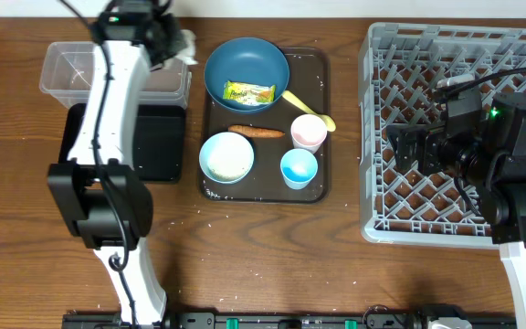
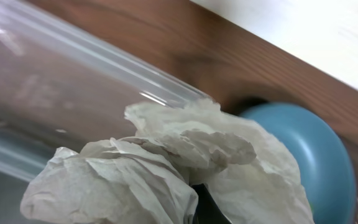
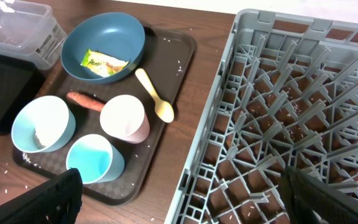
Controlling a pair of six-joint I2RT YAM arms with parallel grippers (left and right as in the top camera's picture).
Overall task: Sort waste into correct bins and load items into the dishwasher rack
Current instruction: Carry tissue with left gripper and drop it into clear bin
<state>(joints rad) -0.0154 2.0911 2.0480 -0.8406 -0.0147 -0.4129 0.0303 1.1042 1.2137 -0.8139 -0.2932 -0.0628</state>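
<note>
Print on the yellow-green wrapper: illegible. My left hand clamps crumpled white paper at the rim of the clear plastic rectangular tub. My right hand gapes wide, holding nothing.

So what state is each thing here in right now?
Left gripper: shut on crumpled paper, at the clear tub.
Right gripper: open, empty, over dishwasher rack.
Dishwasher rack: no dishes in it.
Dark blue plate: upright, holding a yellow-green wrapper.
Light blue bowl: upright, rice grains inside.
Pink cup: upright, empty.
Blue cup: upright, empty.
Yellow spoon: lying on brown tray.
Carrot stick: lying on brown tray.
</note>
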